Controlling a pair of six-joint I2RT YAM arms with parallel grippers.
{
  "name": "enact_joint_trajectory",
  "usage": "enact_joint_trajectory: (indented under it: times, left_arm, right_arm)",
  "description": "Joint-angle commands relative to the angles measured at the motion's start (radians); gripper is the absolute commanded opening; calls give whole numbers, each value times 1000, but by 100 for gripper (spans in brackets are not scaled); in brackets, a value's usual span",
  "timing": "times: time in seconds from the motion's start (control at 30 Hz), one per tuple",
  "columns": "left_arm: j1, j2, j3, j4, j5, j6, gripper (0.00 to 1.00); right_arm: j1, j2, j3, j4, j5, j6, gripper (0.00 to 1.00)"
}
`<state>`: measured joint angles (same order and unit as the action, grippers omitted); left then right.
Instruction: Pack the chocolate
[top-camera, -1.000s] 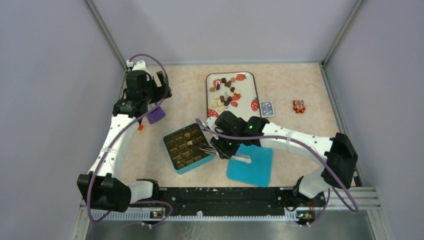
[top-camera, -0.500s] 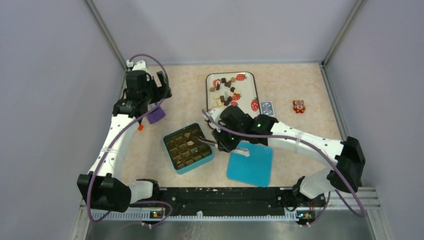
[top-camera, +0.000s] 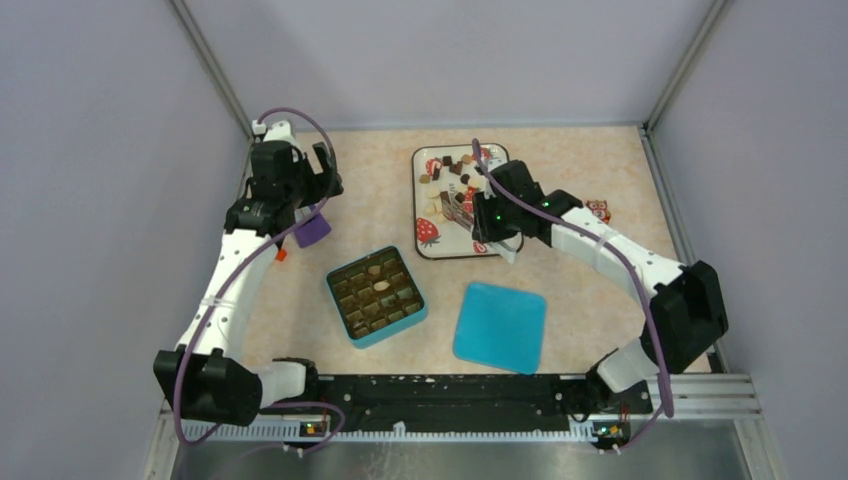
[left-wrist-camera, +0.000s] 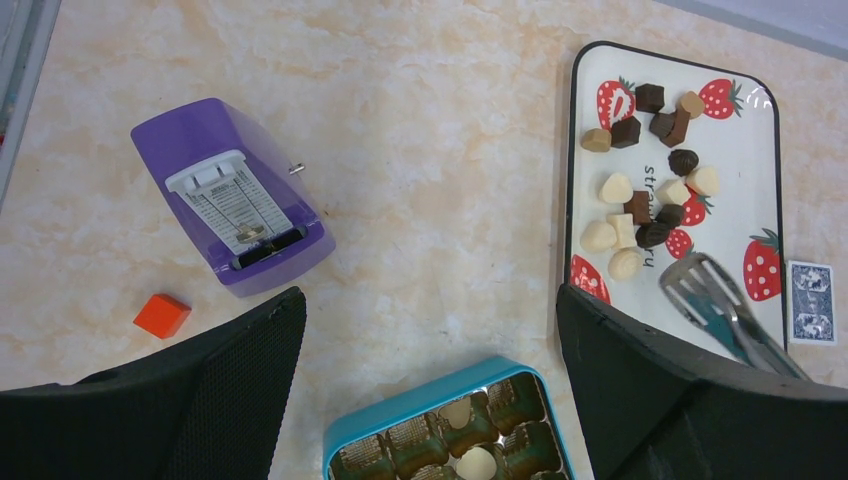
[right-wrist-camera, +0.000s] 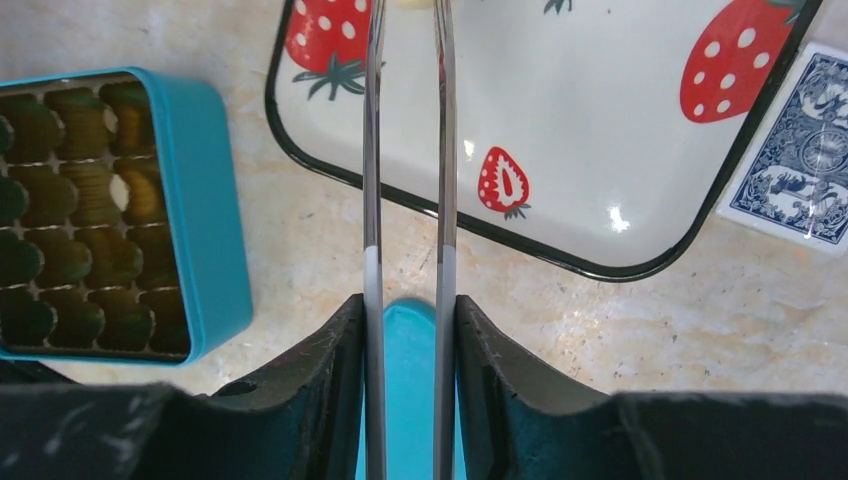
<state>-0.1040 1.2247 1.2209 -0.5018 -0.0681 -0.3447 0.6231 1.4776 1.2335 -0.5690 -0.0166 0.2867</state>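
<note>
Several dark, light brown and cream chocolate pieces (top-camera: 450, 185) lie on the far half of a strawberry-print tray (top-camera: 450, 247), also in the left wrist view (left-wrist-camera: 640, 205). The open teal box (top-camera: 376, 297) holds a few pieces (left-wrist-camera: 478, 462) in its brown insert. My right gripper (top-camera: 493, 230) is shut on metal tongs (right-wrist-camera: 443, 150), whose tips (left-wrist-camera: 715, 305) hover over the tray's near half, holding nothing. My left gripper (top-camera: 318, 180) is open and empty, high above the table at the back left.
The teal lid (top-camera: 500, 327) lies right of the box. A purple stapler (left-wrist-camera: 235, 215) and a small orange cube (left-wrist-camera: 161, 315) sit at the left. A blue playing card (right-wrist-camera: 800, 180) lies beside the tray. An orange owl (top-camera: 598, 208) peeks out behind my right arm.
My right gripper has swung with the tongs from over the teal box back and right to the tray. A cream piece now lies in the box. The left arm has not moved.
</note>
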Motion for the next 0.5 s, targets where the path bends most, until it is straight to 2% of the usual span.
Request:
enact_joint_trajectory:
  times: [0.0, 0.27, 0.47]
  left_arm:
    - [7, -32, 6, 4, -7, 13, 99]
    - [7, -25, 4, 11, 1, 6, 99]
    - [7, -19, 6, 12, -2, 6, 99]
  right_arm:
    - [4, 55, 14, 22, 53, 34, 34]
    - [5, 93, -15, 68, 29, 8, 36]
    - [16, 120, -9, 85, 41, -17, 44]
